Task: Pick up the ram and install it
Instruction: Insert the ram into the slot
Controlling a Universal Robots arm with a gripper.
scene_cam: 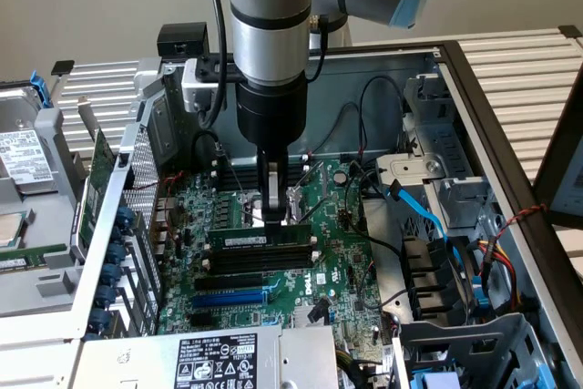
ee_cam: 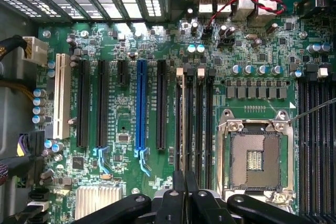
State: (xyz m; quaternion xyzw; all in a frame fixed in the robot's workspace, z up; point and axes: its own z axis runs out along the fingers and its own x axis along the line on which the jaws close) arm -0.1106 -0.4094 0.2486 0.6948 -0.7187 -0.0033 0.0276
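The end effector is pinched shut on the ram, holding it upright at its slot on the motherboard; pressing squarely downward should seat it evenly.

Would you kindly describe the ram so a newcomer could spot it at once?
Look inside the open computer case at the green motherboard. Near its middle, in the gripper, sits the ram: a long green stick with a white label, unlike the empty black slots and blue slot beside it.
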